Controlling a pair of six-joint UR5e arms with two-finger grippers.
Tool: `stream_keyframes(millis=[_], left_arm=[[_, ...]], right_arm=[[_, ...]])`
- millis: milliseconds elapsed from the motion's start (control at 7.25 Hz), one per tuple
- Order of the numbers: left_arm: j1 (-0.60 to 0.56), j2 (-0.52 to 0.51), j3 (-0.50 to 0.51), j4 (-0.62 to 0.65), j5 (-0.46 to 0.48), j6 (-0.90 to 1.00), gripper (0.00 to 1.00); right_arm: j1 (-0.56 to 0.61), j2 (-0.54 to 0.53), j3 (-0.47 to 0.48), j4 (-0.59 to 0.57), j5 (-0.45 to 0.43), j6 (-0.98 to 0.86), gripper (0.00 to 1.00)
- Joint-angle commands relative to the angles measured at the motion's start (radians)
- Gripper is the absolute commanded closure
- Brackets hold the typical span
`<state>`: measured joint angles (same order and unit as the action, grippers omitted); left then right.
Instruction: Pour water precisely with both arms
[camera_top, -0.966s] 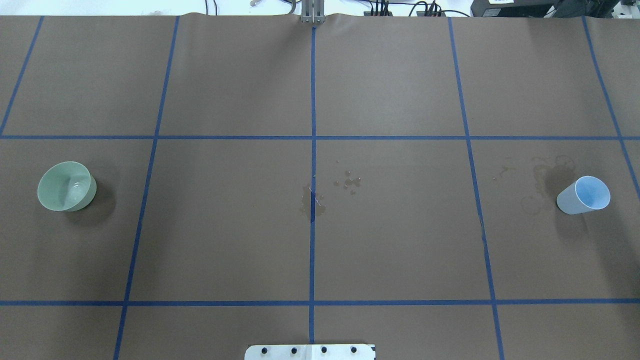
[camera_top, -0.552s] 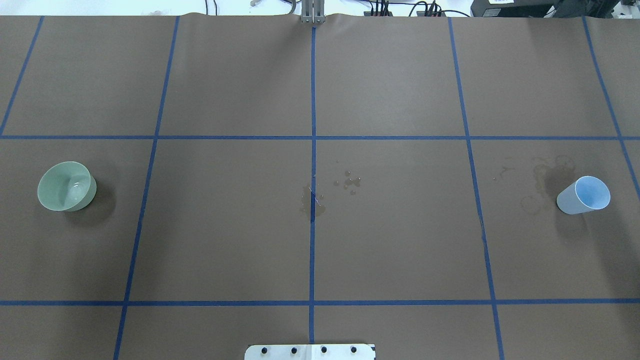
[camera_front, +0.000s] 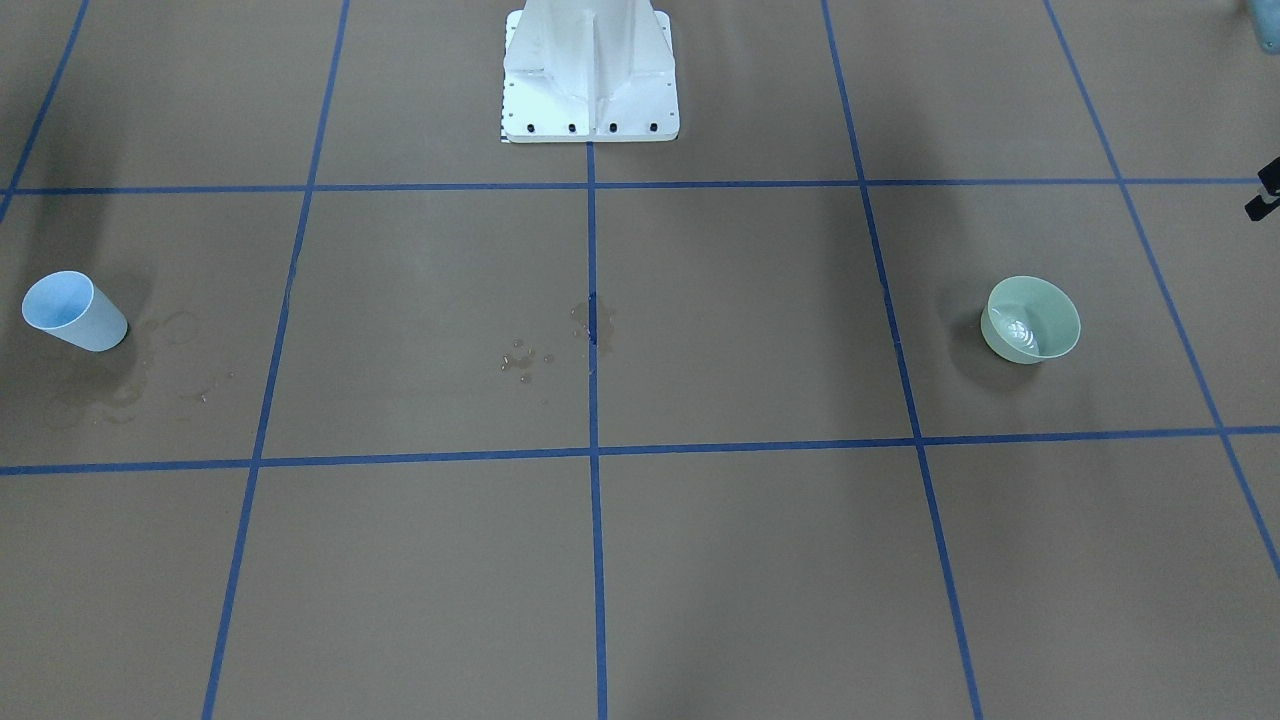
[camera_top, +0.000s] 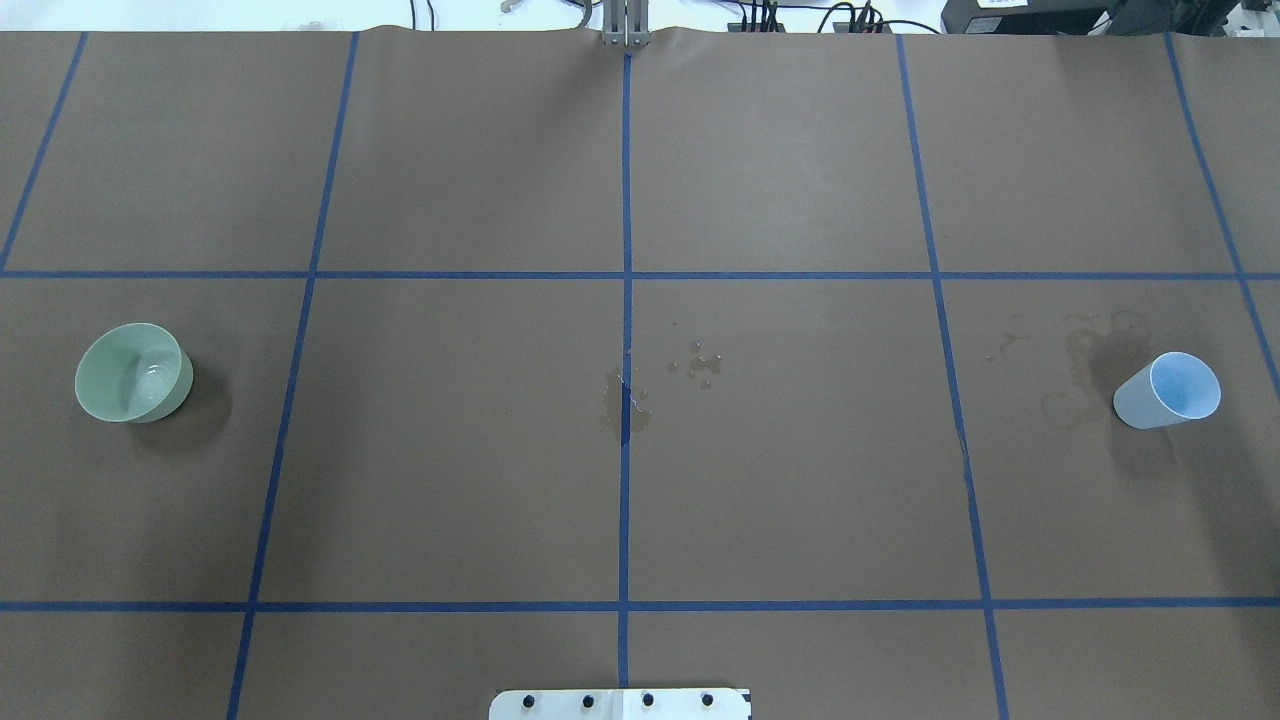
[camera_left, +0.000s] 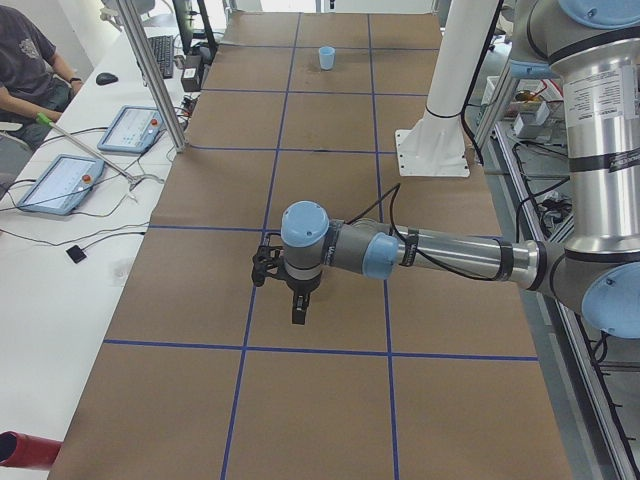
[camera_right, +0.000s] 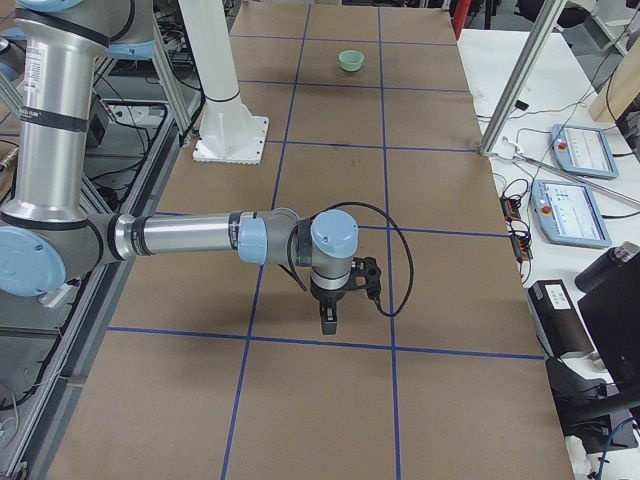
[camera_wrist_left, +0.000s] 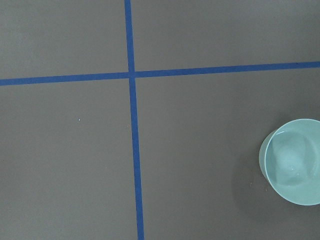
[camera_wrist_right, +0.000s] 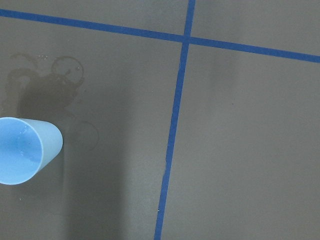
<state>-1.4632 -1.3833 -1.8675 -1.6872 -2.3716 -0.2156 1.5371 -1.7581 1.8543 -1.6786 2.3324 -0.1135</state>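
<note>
On the tabletop (camera_top: 450, 480) we find a bowl (camera_top: 133, 372) at the robot's left end and a cup (camera_top: 1168, 390) at its right end, well apart. In the bowl lies water (camera_top: 155, 383) (spilled drops (camera_top: 700, 365) sit near the centre, ahead of the pedestal (camera_top: 620, 704)).

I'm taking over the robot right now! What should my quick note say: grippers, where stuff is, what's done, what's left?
Left gripper: hovers over the table, nothing in it; open or shut unclear.
Right gripper: the same.
Green bowl: stands on the robot's left, with a little water in it.
Blue cup: stands upright on the robot's right; contents unclear.
Spilled drops: at the table's middle.
Done: nothing gripped yet.
Left: probably grasp cup and bowl, then pour carefully.
</note>
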Motion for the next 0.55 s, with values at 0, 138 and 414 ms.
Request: stream_keyframes(millis=[0,138,414], left_arm=[[0.073,-0.005,0.004,-0.012,-0.006,-0.036,0.01],[0.133,-0.016,0.013,-0.008,-0.003,-0.039,0.00],[0.171,-0.052,0.048,-0.014,-0.003,-0.059,0.00]], right_arm=[[0.000,0.000,0.000,-0.001,0.011,0.000,0.00],[0.000,-0.001,-0.001,-0.001,0.056,0.002,0.00],[0.000,-0.003,0.002,-0.001,0.084,0.002,0.00]])
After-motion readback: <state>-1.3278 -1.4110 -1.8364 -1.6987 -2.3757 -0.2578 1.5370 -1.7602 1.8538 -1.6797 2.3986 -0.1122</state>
